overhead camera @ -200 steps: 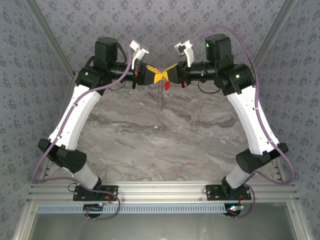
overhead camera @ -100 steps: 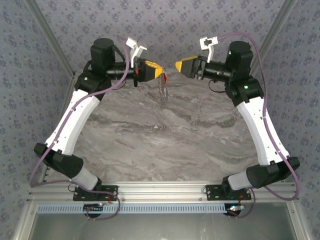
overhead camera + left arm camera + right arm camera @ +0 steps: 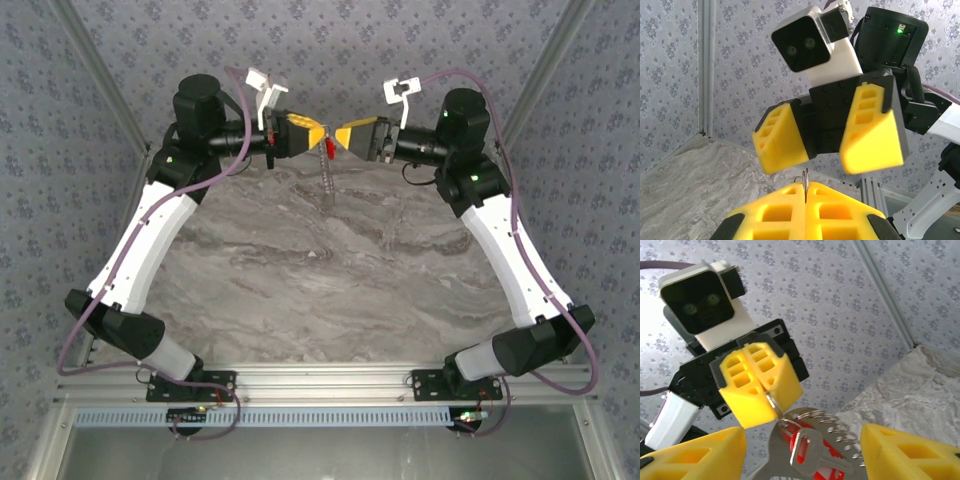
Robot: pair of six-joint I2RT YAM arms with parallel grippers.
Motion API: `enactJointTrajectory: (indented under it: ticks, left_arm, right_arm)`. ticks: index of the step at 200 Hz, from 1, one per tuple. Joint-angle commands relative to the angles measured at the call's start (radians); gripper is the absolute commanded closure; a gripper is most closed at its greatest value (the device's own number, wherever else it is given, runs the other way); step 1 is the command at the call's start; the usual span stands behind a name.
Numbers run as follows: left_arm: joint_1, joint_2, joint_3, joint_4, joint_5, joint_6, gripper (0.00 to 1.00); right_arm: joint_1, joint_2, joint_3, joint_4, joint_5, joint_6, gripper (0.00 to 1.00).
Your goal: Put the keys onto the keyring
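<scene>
My left gripper is shut on the keyring, which hangs below it over the far part of the table. In the left wrist view the thin metal loop sticks up from between my closed yellow fingers. In the right wrist view the keyring is pinched at its top, and the keys, silver with red behind, dangle on it beside a coiled spring. My right gripper faces the left one, open; its fingertips stand wide on either side of the keys without touching them.
The grey marble table stretches toward the arm bases. Patterned walls close in behind and at both sides. An aluminium rail runs along the near edge.
My right gripper has opened and let go, drawn back to the right, then come back close to the left gripper. The left gripper has stayed shut on the keyring and shifted slightly up and back.
</scene>
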Motion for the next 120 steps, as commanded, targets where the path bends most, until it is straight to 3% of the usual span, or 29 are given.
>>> enactJointTrajectory:
  ticks: [1, 84, 120]
  left_arm:
    - [0.002, -0.023, 0.009, 0.07, -0.003, -0.022, 1.0]
    - [0.006, -0.011, 0.01, 0.13, 0.009, -0.073, 1.0]
    - [0.006, -0.008, 0.01, 0.141, 0.006, -0.08, 1.0]
  right_arm:
    - [0.014, 0.006, -0.008, 0.038, -0.025, 0.021, 0.36]
    - [0.029, 0.03, -0.018, 0.041, -0.019, 0.02, 0.42]
    - [0.033, 0.047, -0.006, 0.057, -0.03, 0.023, 0.56]
